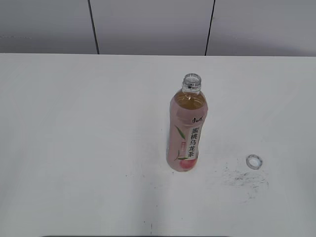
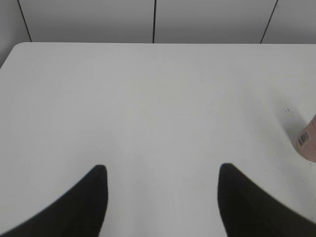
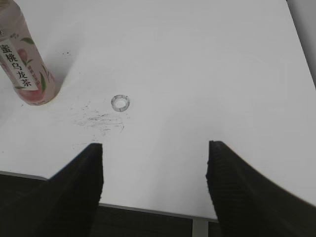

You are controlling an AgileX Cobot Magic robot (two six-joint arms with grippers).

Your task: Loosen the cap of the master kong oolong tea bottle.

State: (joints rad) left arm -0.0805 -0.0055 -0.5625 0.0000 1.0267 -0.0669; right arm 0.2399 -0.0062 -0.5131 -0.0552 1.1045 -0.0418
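The master kong oolong tea bottle (image 1: 187, 131) stands upright near the middle of the bench (image 1: 74, 148), a bit toward the right edge. Its top is open. The cap (image 1: 254, 161) lies apart from it, closer to the right edge, beside dark scuff marks (image 1: 244, 178). A bump could tip the open bottle and spill tea. The left pincer (image 2: 163, 202) and right pincer (image 3: 155, 182) are both spread wide and hold nothing. The bench is white; a grey panelled wall (image 1: 148, 24) stands behind.

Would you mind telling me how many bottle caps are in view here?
1. The cap lies open side up on the table, right of the uncapped bottle, beside dark scuff marks.
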